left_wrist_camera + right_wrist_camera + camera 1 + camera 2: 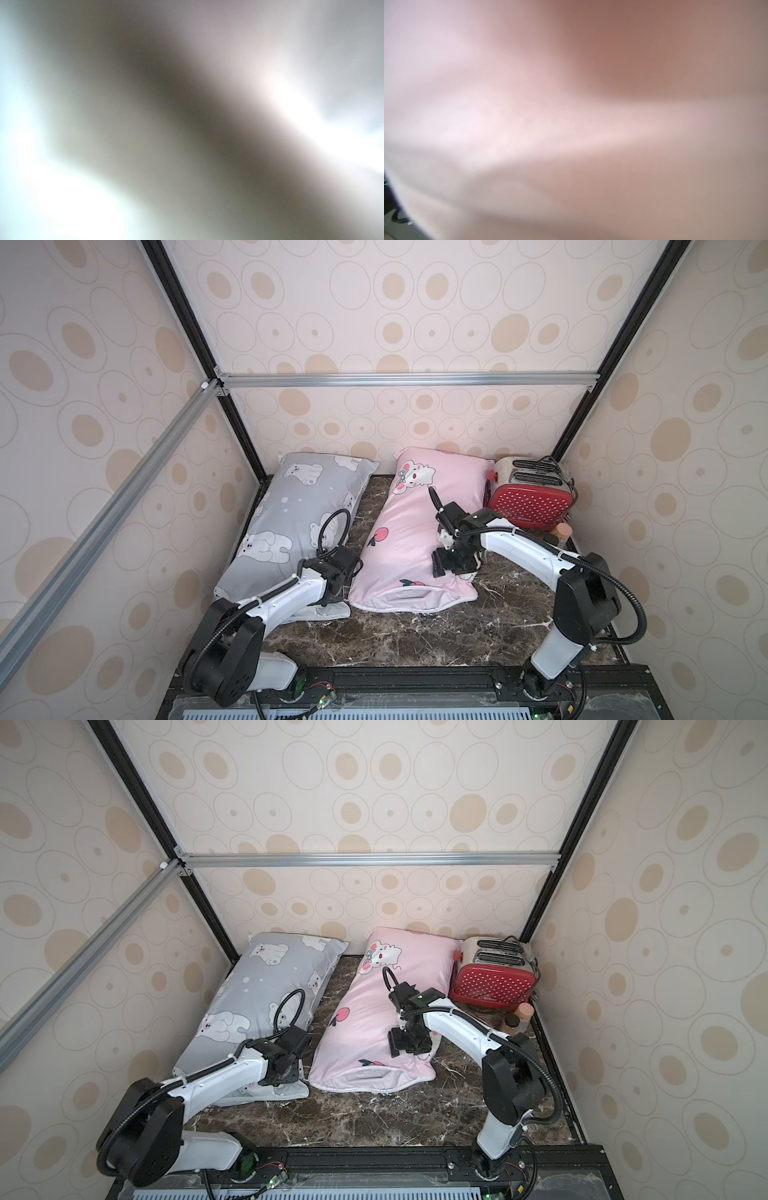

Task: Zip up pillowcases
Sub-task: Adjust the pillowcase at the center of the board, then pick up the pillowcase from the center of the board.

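Two pillowcases lie side by side in both top views: a grey one with white bears and a pink one with peaches. The pink one's near end gapes, white-edged. My left gripper points down onto the grey pillowcase's near right corner, its fingers hidden under the wrist. My right gripper presses into the pink pillowcase near its right front corner, fingers part open on top of the fabric. The left wrist view holds only blurred grey cloth and the right wrist view only blurred pink cloth.
A red dotted toaster stands at the back right, touching the pink pillowcase. Small brown jars sit in front of it by the right wall. The dark marble tabletop runs to a black rail at the front. Patterned walls close three sides.
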You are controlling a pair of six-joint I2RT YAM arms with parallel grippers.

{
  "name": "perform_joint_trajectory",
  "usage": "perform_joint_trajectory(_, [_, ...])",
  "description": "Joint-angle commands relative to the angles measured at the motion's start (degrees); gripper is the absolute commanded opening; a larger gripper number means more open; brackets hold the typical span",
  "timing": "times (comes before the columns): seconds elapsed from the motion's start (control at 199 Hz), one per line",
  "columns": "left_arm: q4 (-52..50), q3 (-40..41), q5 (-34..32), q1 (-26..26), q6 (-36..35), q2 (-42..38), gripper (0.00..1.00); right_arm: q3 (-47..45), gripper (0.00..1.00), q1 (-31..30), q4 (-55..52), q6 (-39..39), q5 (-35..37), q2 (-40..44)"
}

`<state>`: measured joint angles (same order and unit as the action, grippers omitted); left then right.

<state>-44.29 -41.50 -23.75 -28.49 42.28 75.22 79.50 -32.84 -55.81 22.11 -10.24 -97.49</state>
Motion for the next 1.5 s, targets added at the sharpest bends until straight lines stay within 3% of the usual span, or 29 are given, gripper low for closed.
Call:
perform_joint_trajectory(0.0, [-10.8,-4.0,-5.9,1.2,-2.4,-4.8,0.47,4.1,0.72,0.2,1.0,-4.2,-0.6,2.5])
perform_joint_trajectory(0.096, [-12.2,-9.8,0.6,0.5,-3.8,-9.0,0.47,-0.7,0.82,0.2,-5.5,-5.2,-0.7,6.9])
perform_joint_trajectory(0.166, [-10.1,-14.0,3.6,-3.2,-3.0,-9.6,0.47,-7.1,0.88,0.6,-7.8,-4.5,-2.1,11.6])
perform_joint_trajectory(0.362, [0.1,-29.3,12.2,-14.5,-5.0,6.2,0.47,-22.0,0.93,3.2,-6.1,1.9,-4.2,21.5])
perform_joint_trajectory(0.578, [14.7,-37.1,23.8,-18.8,-5.8,21.4,0.44,-29.4,0.71,8.3,-2.6,3.9,-6.7,25.5])
perform_joint_trajectory(0.679, [18.5,-38.9,26.6,-18.7,-6.0,28.2,0.43,-31.6,0.74,10.2,-0.6,3.3,-7.4,24.6])
perform_joint_trajectory(0.769, [18.5,-41.6,26.4,-18.1,-6.8,33.8,0.42,-33.0,0.82,11.1,1.8,2.5,-7.4,24.2])
perform_joint_trajectory(0.955, [19.1,-40.4,27.2,-12.0,-6.3,40.4,0.37,-37.9,1.00,13.1,16.1,1.3,-9.0,24.3])
perform_joint_trajectory(1.312, [20.5,-36.7,27.2,-7.0,-7.6,42.3,0.35,-39.4,1.00,13.8,27.4,-1.8,-21.3,19.6])
perform_joint_trajectory(1.499, [20.7,-39.4,27.5,-5.4,-7.6,44.7,0.34,-40.6,0.93,13.9,23.9,-1.5,-30.4,21.6])
